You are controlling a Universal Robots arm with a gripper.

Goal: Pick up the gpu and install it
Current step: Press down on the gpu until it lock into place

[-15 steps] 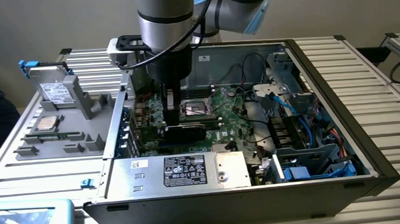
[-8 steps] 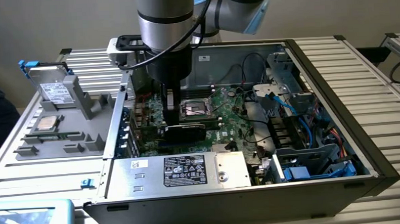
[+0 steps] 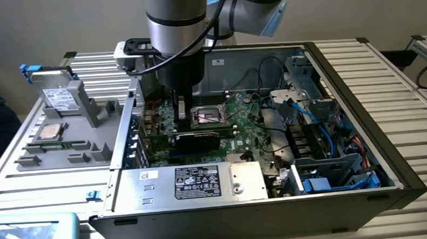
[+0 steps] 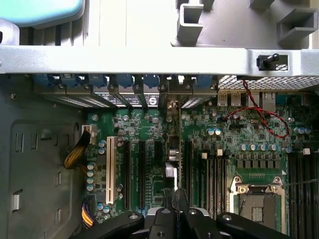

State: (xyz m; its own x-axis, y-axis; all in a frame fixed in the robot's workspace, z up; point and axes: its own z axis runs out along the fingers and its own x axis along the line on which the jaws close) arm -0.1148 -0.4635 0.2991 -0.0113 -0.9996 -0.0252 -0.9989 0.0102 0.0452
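The gpu appears edge-on as a thin green card standing upright over the motherboard. It sits between the black expansion slots and the memory slots. Its silvery bracket end lies against the case's rear slot openings. My gripper is shut on the card's other end, black fingers pinching it from both sides. In the exterior view the gripper reaches down inside the open computer case, just beside the CPU socket. Whether the card is fully seated in a slot cannot be told.
A power supply fills the case's near side; drive cages and blue cables crowd the exterior view's right. Outside the case, at the exterior view's left, a grey parts holder carries a silver hard drive. Red and black wires cross the board.
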